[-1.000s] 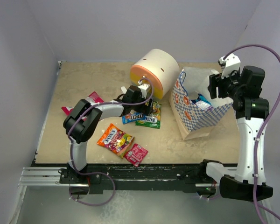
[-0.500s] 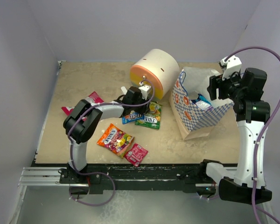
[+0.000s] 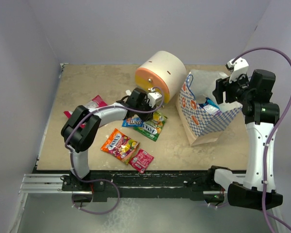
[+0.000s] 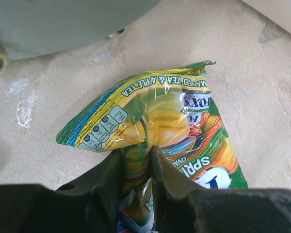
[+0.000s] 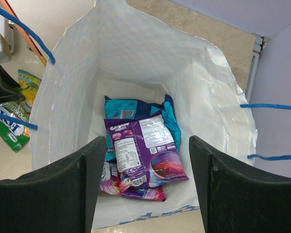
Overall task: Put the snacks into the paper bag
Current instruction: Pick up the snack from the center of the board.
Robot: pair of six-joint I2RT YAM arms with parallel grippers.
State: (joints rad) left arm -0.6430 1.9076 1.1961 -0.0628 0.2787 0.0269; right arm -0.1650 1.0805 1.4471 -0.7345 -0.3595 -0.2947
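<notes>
One green packet (image 4: 155, 121) pinched in left fingers (image 4: 106, 187); four other snacks (image 3: 120, 144) lie loose.

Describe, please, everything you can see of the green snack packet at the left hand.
The green snack packet is glossy, crinkly film in green and yellow with orange streaks, printed FOX'S and MANGO TEA & APPLE TEA. It looks sealed and puffy. The left hand is shut on a fold of it, bunching it. It rests on the tan table beside a blue packet, near the cream round unit.
</notes>
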